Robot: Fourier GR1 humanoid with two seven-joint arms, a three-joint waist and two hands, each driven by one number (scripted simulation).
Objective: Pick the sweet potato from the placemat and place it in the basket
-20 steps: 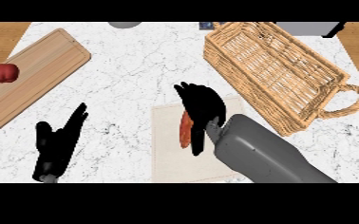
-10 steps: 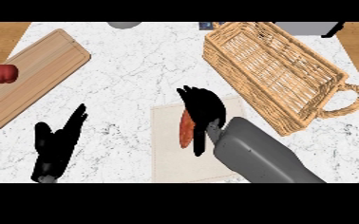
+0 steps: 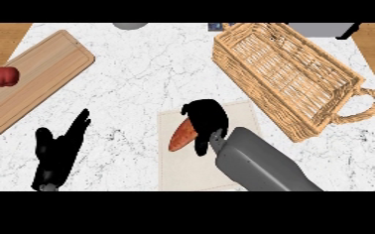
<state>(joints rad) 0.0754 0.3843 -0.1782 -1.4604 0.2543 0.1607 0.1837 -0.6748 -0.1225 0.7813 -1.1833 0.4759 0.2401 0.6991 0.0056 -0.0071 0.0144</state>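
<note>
Sweet potato point(image 3: 180, 138) on placemat point(image 3: 183, 174), right hand point(image 3: 209, 117) curled round it; basket point(image 3: 264, 96) just beside; left hand point(image 3: 58, 151) straight-fingered

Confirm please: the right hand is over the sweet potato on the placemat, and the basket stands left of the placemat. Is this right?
No. The head view shows the basket standing right of the placemat, not left. The right hand is over the sweet potato, as you say.

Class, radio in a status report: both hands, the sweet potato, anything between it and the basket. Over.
Left hand open, resting lower left. Right hand curled on sweet potato, lying on placemat. Nothing seen between it and basket.
</note>
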